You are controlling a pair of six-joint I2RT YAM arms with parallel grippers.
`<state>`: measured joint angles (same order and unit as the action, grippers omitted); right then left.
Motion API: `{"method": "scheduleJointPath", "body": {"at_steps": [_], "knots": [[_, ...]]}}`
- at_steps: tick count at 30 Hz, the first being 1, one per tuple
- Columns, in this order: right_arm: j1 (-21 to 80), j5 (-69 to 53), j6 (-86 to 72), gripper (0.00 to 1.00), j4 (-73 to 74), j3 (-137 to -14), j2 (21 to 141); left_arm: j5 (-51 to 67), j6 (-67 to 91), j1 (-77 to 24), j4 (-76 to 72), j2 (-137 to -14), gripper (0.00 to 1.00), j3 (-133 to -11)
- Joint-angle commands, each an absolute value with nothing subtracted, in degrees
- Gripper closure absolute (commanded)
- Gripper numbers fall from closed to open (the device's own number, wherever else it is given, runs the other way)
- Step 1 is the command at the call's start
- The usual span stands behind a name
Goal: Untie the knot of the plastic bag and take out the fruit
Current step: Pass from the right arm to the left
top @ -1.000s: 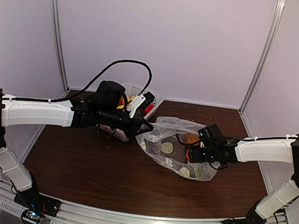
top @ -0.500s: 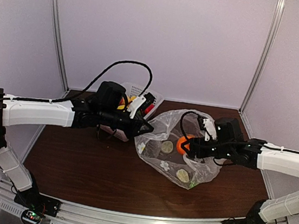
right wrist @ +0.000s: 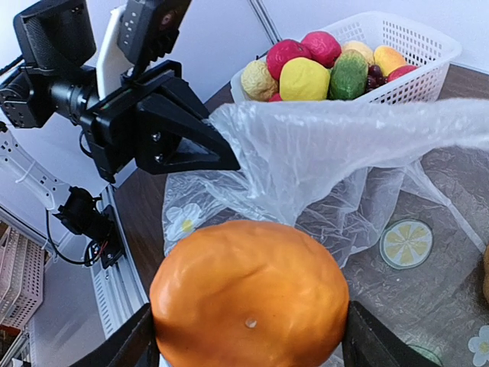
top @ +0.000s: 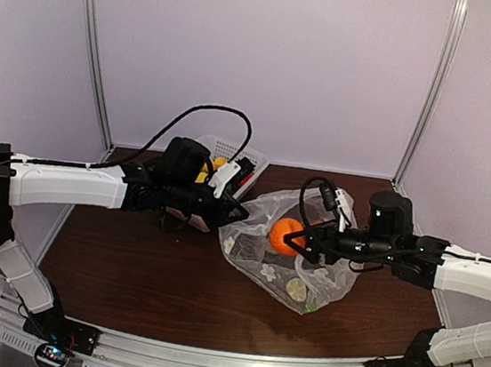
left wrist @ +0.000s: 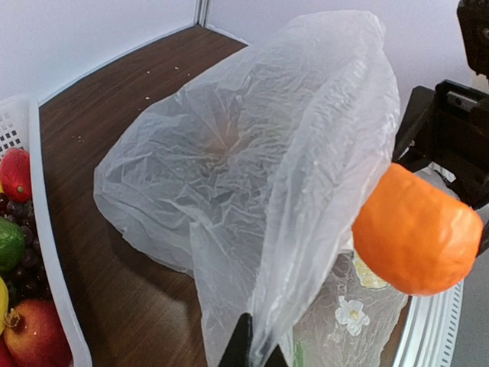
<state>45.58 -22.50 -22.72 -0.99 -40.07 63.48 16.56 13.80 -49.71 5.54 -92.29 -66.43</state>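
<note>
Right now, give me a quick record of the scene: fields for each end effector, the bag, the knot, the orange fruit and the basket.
left end effector: shut, pinching an edge of the plastic bag and holding it up
right end effector: closed on the orange fruit
orange fruit: outside the film, over the bag
plastic bag: lying on the table, one edge raised
knot: none visible
basket: beyond the left end effector, holding red, yellow and green fruit

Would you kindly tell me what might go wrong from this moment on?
The round orange toy fruit is gripped in the jaws of the right gripper, so it may slip out and roll away. The left gripper pinches only a thin edge of the transparent crinkly plastic bag; that film may slip free or tear.
</note>
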Motion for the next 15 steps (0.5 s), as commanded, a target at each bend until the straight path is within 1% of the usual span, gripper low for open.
{"method": "scheduleJointPath", "body": {"at_steps": [1,5,12,13,15], "knots": [[46.05,-26.74,-24.65,0.33,-6.71,-38.42,60.74,13.59,13.51,-49.66,6.08,-92.45,1.00,-68.03],[46.05,-28.25,-26.60,0.32,-10.74,-37.25,58.82,12.38,13.18,-49.66,6.35,-92.44,1.00,-68.03],[46.14,-29.39,-27.95,0.32,-12.31,-37.62,56.73,12.54,12.03,-49.66,5.10,-90.62,1.00,-67.25],[46.13,-29.32,-28.09,0.32,-12.49,-37.73,56.43,12.44,11.69,-49.66,4.66,-89.84,0.98,-66.91],[46.10,-28.86,-28.37,0.32,-12.64,-37.71,56.01,11.81,10.97,-49.66,3.41,-87.92,0.81,-65.92]]}}
